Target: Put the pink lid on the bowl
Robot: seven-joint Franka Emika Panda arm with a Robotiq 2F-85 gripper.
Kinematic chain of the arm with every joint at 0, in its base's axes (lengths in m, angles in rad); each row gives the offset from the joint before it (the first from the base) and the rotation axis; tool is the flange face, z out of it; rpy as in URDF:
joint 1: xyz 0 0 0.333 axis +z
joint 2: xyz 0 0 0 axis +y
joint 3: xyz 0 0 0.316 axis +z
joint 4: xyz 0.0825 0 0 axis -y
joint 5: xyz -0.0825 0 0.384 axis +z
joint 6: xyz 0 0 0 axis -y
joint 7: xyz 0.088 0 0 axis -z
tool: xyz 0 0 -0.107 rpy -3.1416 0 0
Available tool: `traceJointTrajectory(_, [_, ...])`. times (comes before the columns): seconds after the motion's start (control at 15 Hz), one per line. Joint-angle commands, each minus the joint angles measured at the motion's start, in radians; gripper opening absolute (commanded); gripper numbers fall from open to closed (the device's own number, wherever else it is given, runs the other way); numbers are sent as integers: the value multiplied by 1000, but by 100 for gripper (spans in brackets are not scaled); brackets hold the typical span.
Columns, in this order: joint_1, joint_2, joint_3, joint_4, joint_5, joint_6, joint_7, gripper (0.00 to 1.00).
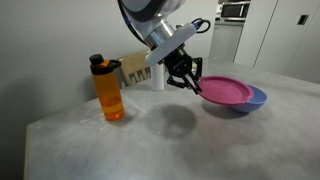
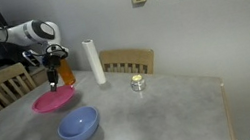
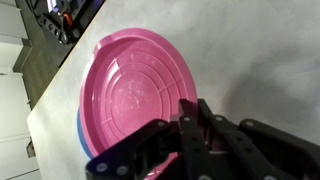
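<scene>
Pincer (image 1: 192, 84) clamped, it seems, on near rim of pink lid (image 1: 227, 91). Bowl (image 1: 257, 98) on desk (image 1: 150, 140), peeking out at lid's 4 o'clock. In wrist view, blue sliver shows at lid's 7 o'clock. Orange bottle (image 1: 108, 88) stands at lid's 9 o'clock.

Grey table (image 2: 172, 113) carries 1 bowl (image 2: 78, 125), 1 orange bottle (image 1: 109, 90), 1 white roll (image 2: 93, 62), perhaps a tin (image 2: 138, 83).
</scene>
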Motion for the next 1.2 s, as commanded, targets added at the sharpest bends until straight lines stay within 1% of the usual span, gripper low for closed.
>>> traceJointTrajectory(0.0, [-12, 6, -20, 16, -52, -26, -64, 3])
traceJointTrajectory(0.27, [-50, -44, -30, -89, -63, 49, -104, 3])
traceJointTrajectory(0.6, [-105, -114, -20, -266, -20, 187, -85, 3])
traceJointTrajectory(0.87, [-128, -191, -21, -447, 6, 286, -60, 3])
traceJointTrajectory(0.93, [-123, -210, -33, -486, 18, 298, -58, 3])
traceJointTrajectory(1.13, [-126, -274, -36, -600, 29, 330, -42, 3])
